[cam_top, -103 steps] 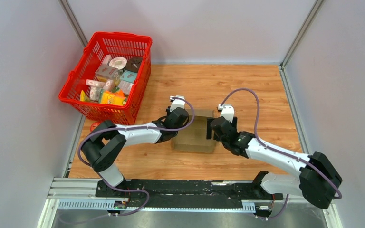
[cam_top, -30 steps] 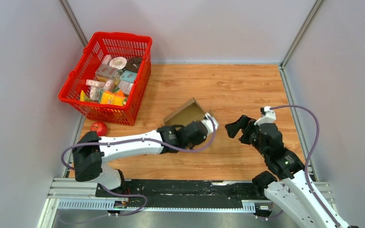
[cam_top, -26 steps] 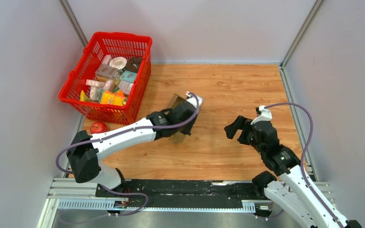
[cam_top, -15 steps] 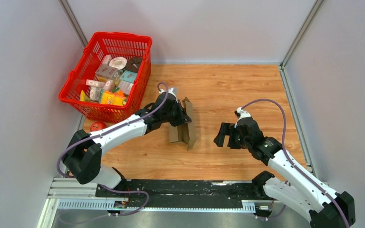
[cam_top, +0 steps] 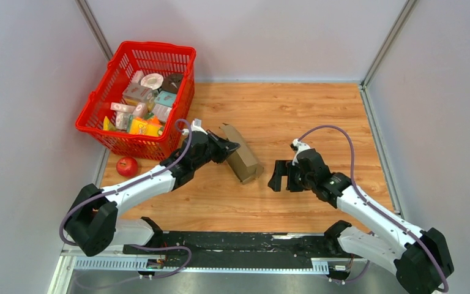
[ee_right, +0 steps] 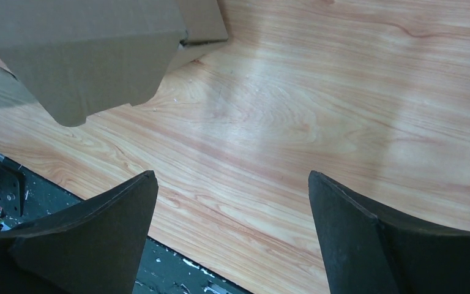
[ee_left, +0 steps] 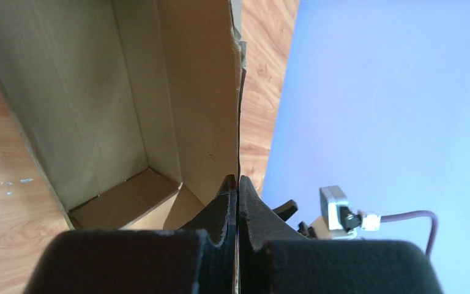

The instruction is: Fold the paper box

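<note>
**A:** Where is the plain brown corrugated cardboard paper box (cam_top: 243,162)?

**B:** It is at the light wood-grain desk (cam_top: 306,110), between the two arms. It lies at a slant, just off the near right corner of the red plastic mesh basket (cam_top: 95,120). I cannot tell whether it rests fully on the desk or is partly raised.

**A:** Is anything holding it?

**B:** Yes, the left gripper (cam_top: 227,147). In the left wrist view the black fingers (ee_left: 220,211) are clenched on the thin edge of one cardboard wall. The box's open hollow (ee_left: 85,104) is to the left of that wall, with its inner corner and floor in plain sight.

**A:** And the other arm?

**B:** The right gripper (cam_top: 279,176) sits just to the right of the box without touching it. Its jaws are spread wide and hold nothing. In the right wrist view only bare desk lies between its fingers (ee_right: 98,239). A blunt corner of the box (ee_right: 92,55) shows at the upper left.

**A:** What else is there?

**B:** The basket holds small colourful printed packages (cam_top: 139,110). A small round red object (cam_top: 127,166) lies on the desk by the basket's near corner, well apart from the box.
</note>
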`<action>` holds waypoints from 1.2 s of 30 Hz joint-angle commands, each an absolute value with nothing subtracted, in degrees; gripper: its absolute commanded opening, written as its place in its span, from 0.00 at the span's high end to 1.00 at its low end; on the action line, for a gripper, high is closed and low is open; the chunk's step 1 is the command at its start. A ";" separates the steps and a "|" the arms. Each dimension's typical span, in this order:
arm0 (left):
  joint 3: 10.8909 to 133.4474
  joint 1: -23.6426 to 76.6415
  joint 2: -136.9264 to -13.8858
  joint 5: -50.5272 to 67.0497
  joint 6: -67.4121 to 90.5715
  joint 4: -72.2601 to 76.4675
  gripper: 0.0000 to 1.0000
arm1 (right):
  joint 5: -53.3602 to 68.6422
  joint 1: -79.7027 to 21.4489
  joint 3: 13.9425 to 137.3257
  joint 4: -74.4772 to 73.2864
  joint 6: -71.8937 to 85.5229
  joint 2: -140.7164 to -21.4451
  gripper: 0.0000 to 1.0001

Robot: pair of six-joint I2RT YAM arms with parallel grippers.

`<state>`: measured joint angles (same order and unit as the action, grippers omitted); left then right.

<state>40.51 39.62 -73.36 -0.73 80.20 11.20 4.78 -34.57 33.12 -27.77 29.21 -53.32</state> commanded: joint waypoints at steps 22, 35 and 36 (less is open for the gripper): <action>51.34 38.93 -77.35 8.35 58.37 12.13 0.32 | 0.10 -43.15 36.82 -8.36 33.31 -71.18 0.04; 47.21 38.85 -69.45 4.49 45.89 5.02 0.33 | -20.38 -43.68 45.61 -8.42 34.54 -76.81 0.04; 45.20 38.85 -67.87 1.44 43.44 2.49 0.34 | -21.35 -43.42 46.22 -9.66 34.37 -77.16 0.04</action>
